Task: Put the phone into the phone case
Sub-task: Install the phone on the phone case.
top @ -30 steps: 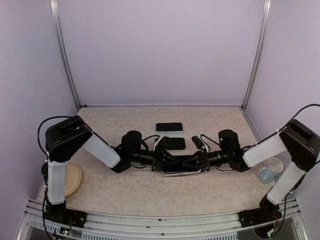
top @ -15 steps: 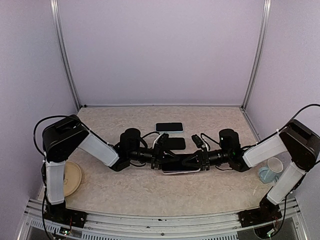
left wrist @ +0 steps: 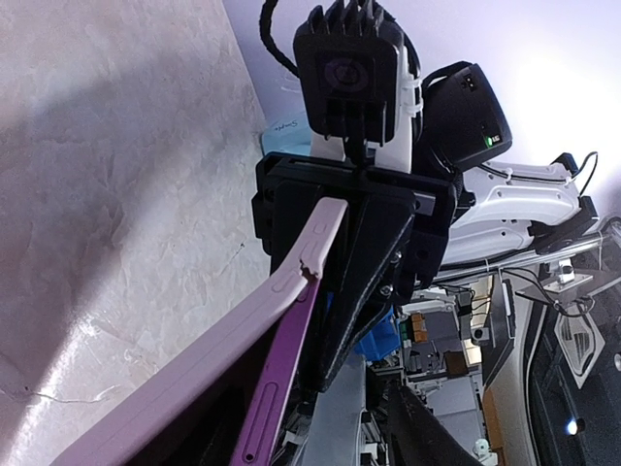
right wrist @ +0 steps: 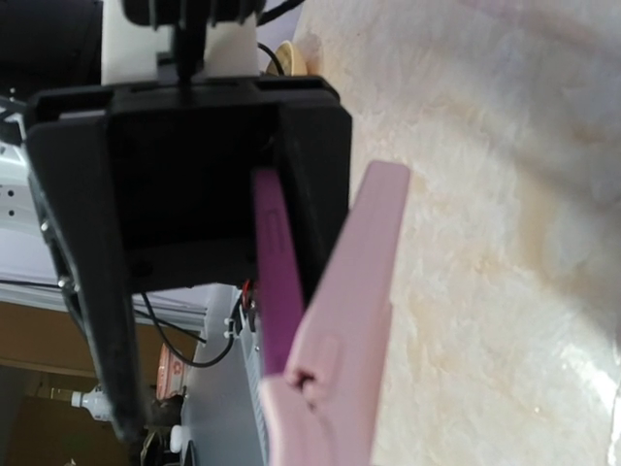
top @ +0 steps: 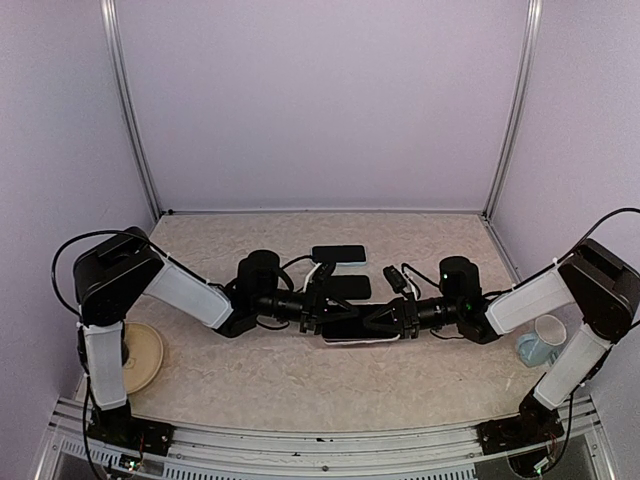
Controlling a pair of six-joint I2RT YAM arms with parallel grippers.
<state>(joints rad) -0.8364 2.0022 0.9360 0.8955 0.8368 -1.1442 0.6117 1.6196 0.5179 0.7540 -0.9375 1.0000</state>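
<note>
Pink case looks thin, flexible; purple phone rigid, slick: pinch long edges. Right gripper clamps case end, left gripper part-open.

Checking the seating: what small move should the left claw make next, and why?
Probably close the left claw on the purple phone and press it into the pink case: its jaws stand apart, the phone's end angles off the case, and the right claw pinches the case.
</note>
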